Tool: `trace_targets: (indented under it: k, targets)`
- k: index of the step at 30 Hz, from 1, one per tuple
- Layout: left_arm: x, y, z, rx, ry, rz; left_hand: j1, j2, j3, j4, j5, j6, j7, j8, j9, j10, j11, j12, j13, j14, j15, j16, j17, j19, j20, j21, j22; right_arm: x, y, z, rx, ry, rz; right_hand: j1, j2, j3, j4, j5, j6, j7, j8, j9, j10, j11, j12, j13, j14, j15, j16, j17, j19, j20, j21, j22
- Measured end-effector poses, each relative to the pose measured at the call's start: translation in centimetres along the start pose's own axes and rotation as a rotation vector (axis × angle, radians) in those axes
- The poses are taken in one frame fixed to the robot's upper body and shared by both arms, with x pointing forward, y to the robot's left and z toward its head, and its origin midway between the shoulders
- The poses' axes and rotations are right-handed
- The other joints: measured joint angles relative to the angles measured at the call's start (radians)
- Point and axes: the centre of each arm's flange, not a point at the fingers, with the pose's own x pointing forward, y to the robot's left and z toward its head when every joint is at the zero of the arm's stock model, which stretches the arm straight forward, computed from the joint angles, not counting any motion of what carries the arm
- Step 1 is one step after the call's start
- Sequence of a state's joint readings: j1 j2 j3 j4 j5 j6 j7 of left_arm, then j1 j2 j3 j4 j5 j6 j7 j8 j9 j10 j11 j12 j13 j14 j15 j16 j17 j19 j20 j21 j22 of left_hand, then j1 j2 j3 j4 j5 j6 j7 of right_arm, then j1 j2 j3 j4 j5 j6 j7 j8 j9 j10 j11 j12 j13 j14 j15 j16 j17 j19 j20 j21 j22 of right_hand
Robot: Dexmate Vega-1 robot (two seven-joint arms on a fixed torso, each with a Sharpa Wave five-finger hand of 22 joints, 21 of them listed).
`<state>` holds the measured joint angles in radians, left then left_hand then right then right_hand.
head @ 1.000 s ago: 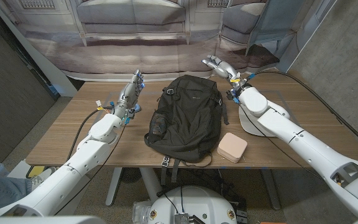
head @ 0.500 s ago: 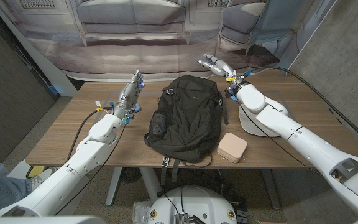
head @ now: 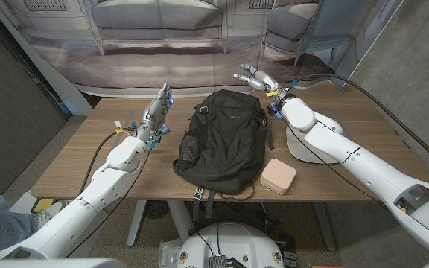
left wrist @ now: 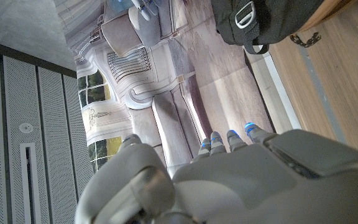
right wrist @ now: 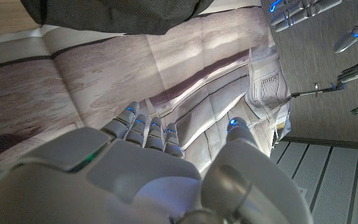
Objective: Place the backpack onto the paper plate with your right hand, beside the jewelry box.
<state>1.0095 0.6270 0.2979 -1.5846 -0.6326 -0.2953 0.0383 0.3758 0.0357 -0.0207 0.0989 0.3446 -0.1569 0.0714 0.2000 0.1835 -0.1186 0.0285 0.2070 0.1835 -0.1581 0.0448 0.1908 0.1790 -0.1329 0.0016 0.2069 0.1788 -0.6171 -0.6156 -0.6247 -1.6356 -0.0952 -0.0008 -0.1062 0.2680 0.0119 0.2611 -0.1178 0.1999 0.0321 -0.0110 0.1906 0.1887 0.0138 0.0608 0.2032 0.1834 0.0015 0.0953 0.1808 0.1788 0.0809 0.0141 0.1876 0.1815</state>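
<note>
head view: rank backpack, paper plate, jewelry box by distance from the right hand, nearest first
1. backpack, its top end just beside and below the right hand, table middle.
2. paper plate, partly under the right forearm, right side.
3. jewelry box, near the front edge, right of the backpack's lower end.

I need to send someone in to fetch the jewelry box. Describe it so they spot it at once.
Start at the wooden table and find the big black backpack lying in its middle. By the backpack's near corner on the robot's right, close to the table's front edge, sits the jewelry box. It is a small, pale pink, rounded square case, unlike the flat white paper plate just behind it.
</note>
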Motion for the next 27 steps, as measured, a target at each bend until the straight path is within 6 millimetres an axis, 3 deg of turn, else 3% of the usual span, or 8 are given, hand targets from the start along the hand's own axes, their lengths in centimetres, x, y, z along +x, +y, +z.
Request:
trace_targets:
  k: [9, 27]
  targets:
    - [-0.1, -0.1, 0.0, -0.001, -0.002, 0.002, 0.0, 0.0, 0.0, 0.0, 0.0, 0.0, 0.0, 0.0, 0.0, 0.0, 0.0, 0.0, 0.0, 0.0, 0.0, 0.0, 0.0, 0.0, 0.0, 0.0, 0.0, 0.5, 0.1, 0.7, -0.028, -0.007, 0.009, 0.009, -0.009, -0.006, -0.005, 0.0, -0.009, -0.009, 0.0, 0.0, -0.006, -0.006, 0.0, 0.0, -0.003, 0.031, 0.0, 0.0, 0.0, 0.019, 0.0, 0.0]
    - [-0.9, -0.6, 0.4, 0.003, -0.013, 0.009, 0.004, 0.004, -0.004, 0.004, 0.0, 0.004, -0.004, 0.0, 0.0, 0.005, -0.005, 0.0, 0.0, 0.0, 0.0, 0.0, 0.0, 0.0, 0.0, -0.004, 0.0, 1.4, 0.2, 1.1, -0.124, 0.02, 0.055, 0.017, -0.017, -0.008, -0.013, 0.0, -0.018, -0.01, 0.0, 0.0, -0.041, -0.005, -0.006, 0.0, -0.003, 0.032, 0.0, 0.0, -0.007, 0.036, 0.0, 0.0]
